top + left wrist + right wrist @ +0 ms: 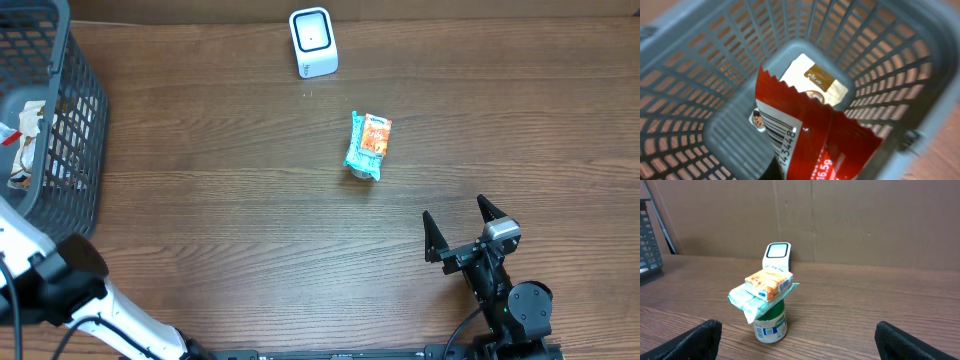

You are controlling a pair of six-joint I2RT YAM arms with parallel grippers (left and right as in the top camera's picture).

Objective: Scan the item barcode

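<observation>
A red packet (pixel 830 145) with a white barcode panel fills the lower left wrist view, and my left gripper (pixel 805 174) is shut on its lower end; the fingers are almost hidden behind it. The packet hangs over the inside of the grey mesh basket (pixel 700 90), above a white and brown packet (pixel 815 82) on the basket floor. The white scanner (pixel 313 42) stands at the table's far edge. My right gripper (pixel 462 228) is open near the front right, holding nothing, its fingers wide apart in the right wrist view (pixel 800 340).
The basket (pixel 85 110) sits at the left edge of the table. Mid-table, in front of the scanner (pixel 777 254), stands a small jar (pixel 770 322) with a teal packet (pixel 360 152) and an orange box (pixel 375 133) stacked on top.
</observation>
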